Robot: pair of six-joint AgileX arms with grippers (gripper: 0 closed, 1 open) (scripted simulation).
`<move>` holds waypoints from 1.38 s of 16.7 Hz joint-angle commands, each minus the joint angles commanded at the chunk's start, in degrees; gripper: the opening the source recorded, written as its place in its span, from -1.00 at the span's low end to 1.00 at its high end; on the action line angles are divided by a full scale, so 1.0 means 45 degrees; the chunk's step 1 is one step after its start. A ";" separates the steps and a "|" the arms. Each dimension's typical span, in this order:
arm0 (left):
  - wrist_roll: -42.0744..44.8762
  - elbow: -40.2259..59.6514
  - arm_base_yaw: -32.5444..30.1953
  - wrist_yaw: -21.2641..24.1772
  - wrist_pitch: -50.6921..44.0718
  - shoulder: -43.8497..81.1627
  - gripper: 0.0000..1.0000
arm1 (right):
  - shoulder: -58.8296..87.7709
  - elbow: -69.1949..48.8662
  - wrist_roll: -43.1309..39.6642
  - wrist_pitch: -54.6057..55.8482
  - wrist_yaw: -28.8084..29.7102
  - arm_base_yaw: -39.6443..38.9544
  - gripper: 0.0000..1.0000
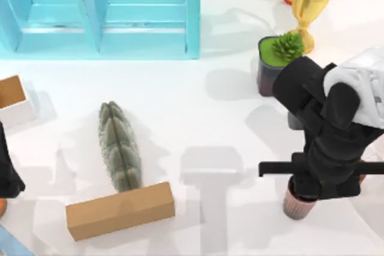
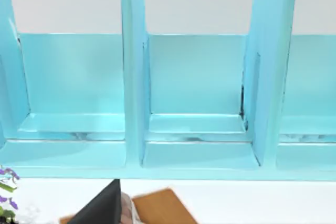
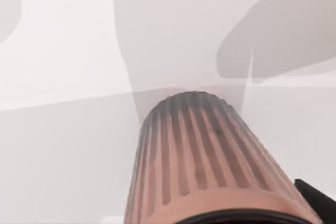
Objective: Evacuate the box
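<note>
Top view: right gripper (image 1: 312,187) sat over the ribbed pink pot (image 1: 296,204) at table's right front; grip state couldn't be told. Left arm (image 1: 8,169) parked at left edge.
Left wrist: blue shelf (image 2: 194,103).
Right wrist: pot (image 3: 205,150) close up.

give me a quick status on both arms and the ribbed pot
Right gripper low over the ribbed pot at table's right front, fingers hidden. Left arm parked at left edge. Brown block and cactus lying well left, nothing blocking.
</note>
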State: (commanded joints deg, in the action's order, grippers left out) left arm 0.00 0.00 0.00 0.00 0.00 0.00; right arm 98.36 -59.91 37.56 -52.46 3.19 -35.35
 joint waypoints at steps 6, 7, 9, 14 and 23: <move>0.0000 0.0000 0.0000 0.0000 0.0000 0.0000 1.00 | 0.0023 0.0021 0.0004 0.0025 -0.0001 -0.0005 -0.70; 0.0000 0.0000 0.0000 0.0000 0.0000 0.0000 1.00 | 0.0023 0.0021 0.0004 0.0025 -0.0001 -0.0005 -0.55; 0.0000 0.0000 0.0000 0.0000 0.0000 0.0000 1.00 | 0.0023 0.0021 0.0004 0.0025 -0.0001 -0.0005 -0.25; 0.0000 0.0000 0.0000 0.0000 0.0000 0.0000 1.00 | 0.0023 0.0021 0.0004 0.0025 -0.0001 -0.0005 0.51; 0.0000 0.0000 0.0000 0.0000 0.0000 0.0000 1.00 | 0.0023 0.0021 0.0004 0.0025 -0.0001 -0.0005 1.00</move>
State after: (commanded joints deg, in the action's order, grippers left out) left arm 0.00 0.00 0.00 0.00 0.00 0.00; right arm 98.46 -59.82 37.58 -52.34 3.18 -35.38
